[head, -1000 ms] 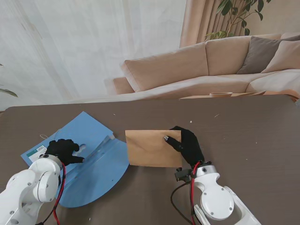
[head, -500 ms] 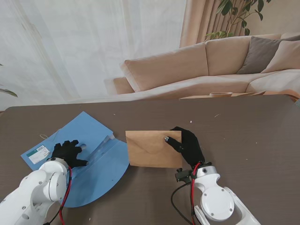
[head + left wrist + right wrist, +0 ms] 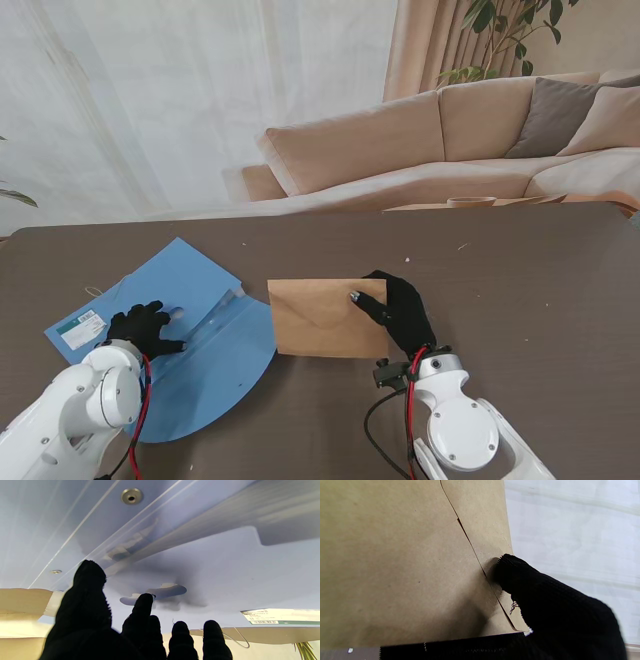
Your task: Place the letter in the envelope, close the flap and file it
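The brown envelope is held up off the table, its long side running left to right. The right hand pinches it, fingers closed. The left hand rests spread on the blue folder.

A dark brown worktop with a faint wood grain fills the near part of the stand's view. Behind it stands a beige sectional sofa with a grey-brown cushion at its right end. Sheer white curtains let in soft daylight, with a tan drape and a leafy plant to the right.
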Controlling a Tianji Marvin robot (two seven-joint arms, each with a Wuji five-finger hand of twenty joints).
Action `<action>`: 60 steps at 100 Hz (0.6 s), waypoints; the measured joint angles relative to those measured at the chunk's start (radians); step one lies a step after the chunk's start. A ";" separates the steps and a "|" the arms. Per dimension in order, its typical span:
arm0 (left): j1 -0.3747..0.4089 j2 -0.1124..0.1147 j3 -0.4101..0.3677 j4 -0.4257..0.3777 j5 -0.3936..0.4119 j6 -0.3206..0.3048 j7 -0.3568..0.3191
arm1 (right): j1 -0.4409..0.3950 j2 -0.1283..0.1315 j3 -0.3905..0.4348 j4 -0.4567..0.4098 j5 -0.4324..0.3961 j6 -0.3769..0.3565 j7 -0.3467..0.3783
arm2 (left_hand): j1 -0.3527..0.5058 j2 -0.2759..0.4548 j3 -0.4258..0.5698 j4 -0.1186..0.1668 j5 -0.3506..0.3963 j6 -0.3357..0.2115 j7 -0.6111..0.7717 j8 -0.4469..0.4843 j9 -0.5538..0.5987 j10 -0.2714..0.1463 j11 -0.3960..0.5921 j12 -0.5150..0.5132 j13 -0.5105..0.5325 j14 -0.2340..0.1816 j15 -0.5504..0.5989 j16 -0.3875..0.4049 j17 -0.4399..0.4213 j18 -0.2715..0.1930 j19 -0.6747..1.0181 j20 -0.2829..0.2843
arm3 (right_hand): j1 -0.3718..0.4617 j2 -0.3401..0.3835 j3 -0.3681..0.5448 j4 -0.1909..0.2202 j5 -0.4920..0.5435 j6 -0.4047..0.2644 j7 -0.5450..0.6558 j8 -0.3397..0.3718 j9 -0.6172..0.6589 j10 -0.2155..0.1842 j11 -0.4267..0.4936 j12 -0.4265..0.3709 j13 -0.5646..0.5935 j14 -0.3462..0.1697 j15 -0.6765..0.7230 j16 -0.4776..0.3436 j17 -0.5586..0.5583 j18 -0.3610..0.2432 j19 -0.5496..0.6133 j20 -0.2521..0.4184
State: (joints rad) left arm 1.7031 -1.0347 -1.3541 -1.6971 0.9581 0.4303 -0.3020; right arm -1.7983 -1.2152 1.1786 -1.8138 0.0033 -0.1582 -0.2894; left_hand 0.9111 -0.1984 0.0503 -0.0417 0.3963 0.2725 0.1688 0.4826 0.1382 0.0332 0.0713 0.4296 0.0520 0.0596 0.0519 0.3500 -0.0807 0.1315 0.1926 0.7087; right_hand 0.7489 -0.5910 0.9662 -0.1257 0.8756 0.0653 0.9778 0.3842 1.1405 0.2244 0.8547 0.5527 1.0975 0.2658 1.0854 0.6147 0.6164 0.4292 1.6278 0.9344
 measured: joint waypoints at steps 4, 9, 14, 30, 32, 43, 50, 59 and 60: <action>0.004 -0.001 -0.003 0.000 0.000 0.000 0.005 | 0.001 0.000 -0.001 0.001 0.000 0.000 0.000 | -0.001 0.000 0.000 0.000 0.011 0.003 0.003 0.001 0.000 0.000 0.000 -0.001 0.000 0.000 -0.003 -0.007 0.000 0.000 -0.008 -0.004 | 0.000 0.000 0.000 0.000 0.000 0.000 0.000 0.000 0.000 0.000 0.000 0.000 0.000 0.000 0.001 0.000 0.000 0.000 0.000 0.000; 0.009 -0.002 -0.007 -0.002 0.002 0.000 0.004 | 0.002 0.000 -0.001 0.002 0.000 0.000 0.000 | -0.001 0.000 0.000 0.000 0.038 0.015 0.026 0.016 0.000 0.000 0.000 -0.013 0.000 0.000 -0.011 -0.024 0.000 0.000 -0.011 -0.023 | 0.000 0.000 0.000 0.000 0.000 0.000 0.000 0.000 0.000 0.000 0.000 0.000 0.000 0.000 0.001 0.000 0.000 0.000 0.000 0.000; 0.013 -0.002 -0.011 -0.004 0.002 0.000 0.001 | 0.002 0.000 -0.002 0.002 0.000 0.000 0.000 | -0.002 0.000 0.000 0.000 0.052 0.023 0.067 0.055 0.000 0.000 0.000 -0.013 0.000 0.000 -0.012 -0.038 0.001 0.000 -0.019 -0.037 | 0.000 0.000 0.000 0.000 0.000 0.000 0.000 0.000 0.000 0.000 0.000 0.000 0.000 0.000 0.001 0.000 0.000 0.000 0.000 0.000; 0.017 -0.002 -0.024 -0.007 -0.063 0.007 -0.005 | 0.005 0.000 -0.004 0.005 0.000 0.000 0.000 | -0.003 0.000 0.000 0.000 0.036 0.059 0.183 0.222 0.000 0.000 -0.001 -0.014 0.000 -0.002 -0.012 -0.063 0.001 -0.009 -0.020 -0.060 | 0.000 0.000 0.000 0.000 0.000 0.000 0.000 0.000 0.000 0.000 0.000 0.000 0.000 0.000 0.001 0.000 -0.002 0.000 0.000 0.000; 0.017 -0.002 -0.024 -0.007 -0.065 0.008 -0.006 | 0.005 0.000 -0.004 0.005 0.000 0.000 0.000 | -0.009 -0.009 0.004 0.000 0.026 0.059 0.203 0.246 0.000 0.000 -0.001 -0.016 0.000 -0.002 -0.012 -0.064 0.001 -0.009 -0.020 -0.061 | 0.000 0.000 0.000 0.000 0.000 0.000 0.000 0.000 0.000 0.000 0.000 0.000 0.000 0.000 0.001 0.000 -0.002 0.000 0.000 0.000; 0.014 -0.001 -0.025 -0.004 -0.064 0.010 -0.017 | 0.007 -0.001 -0.006 0.007 0.001 0.000 0.000 | -0.052 -0.065 0.028 0.000 -0.051 0.057 0.346 0.415 0.000 0.000 -0.010 -0.039 0.000 -0.005 -0.022 -0.085 0.002 -0.009 -0.020 -0.074 | 0.000 0.000 0.000 0.000 0.000 0.000 0.000 0.000 0.000 0.000 0.000 0.000 0.000 0.000 0.001 0.000 -0.004 0.000 0.000 0.000; 0.011 0.001 -0.025 -0.004 -0.058 0.011 -0.039 | 0.009 -0.001 -0.008 0.009 0.001 0.000 0.000 | -0.176 -0.141 0.232 -0.003 -0.102 0.056 0.418 0.515 -0.009 0.000 -0.012 -0.063 0.000 -0.013 -0.022 -0.100 0.004 -0.010 -0.020 -0.087 | 0.000 0.000 0.000 0.000 0.000 0.000 0.000 0.000 0.000 0.000 0.000 0.000 0.000 0.000 0.002 0.000 -0.008 0.000 0.000 0.000; 0.009 0.004 -0.025 -0.004 -0.036 0.010 -0.066 | 0.011 -0.001 -0.009 0.010 0.002 0.001 0.000 | -0.252 -0.186 0.357 -0.029 -0.169 0.043 0.511 0.612 -0.019 0.000 -0.024 -0.080 0.000 -0.015 -0.033 -0.124 0.008 -0.010 -0.029 -0.099 | 0.000 0.000 0.000 0.000 0.000 0.000 0.000 0.000 0.000 0.001 0.000 0.000 -0.001 0.000 0.002 0.000 -0.008 0.000 0.000 0.000; 0.009 0.005 -0.025 -0.004 -0.034 0.010 -0.068 | 0.011 -0.001 -0.009 0.010 0.002 0.001 0.000 | -0.256 -0.187 0.365 -0.029 -0.172 0.042 0.520 0.618 -0.019 0.000 -0.024 -0.083 0.000 -0.015 -0.033 -0.125 0.008 -0.010 -0.030 -0.099 | 0.000 0.000 0.000 0.000 0.000 0.000 0.000 0.000 0.000 0.001 0.000 0.000 -0.001 0.000 0.002 0.000 -0.008 0.000 0.000 0.000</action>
State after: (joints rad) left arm 1.7123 -1.0301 -1.3793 -1.7006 0.9243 0.4400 -0.3695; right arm -1.7872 -1.2162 1.1695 -1.8033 0.0057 -0.1573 -0.2895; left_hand 0.6548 -0.3851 0.4149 -0.0709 0.2241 0.3146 0.6892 1.1005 0.1194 0.0332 0.0470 0.3470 0.0517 0.0446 0.0186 0.2246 -0.0726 0.1212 0.1629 0.6096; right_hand 0.7489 -0.5909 0.9662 -0.1257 0.8756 0.0653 0.9778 0.3842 1.1402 0.2253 0.8549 0.5527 1.0968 0.2658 1.0871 0.6147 0.6082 0.4292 1.6282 0.9344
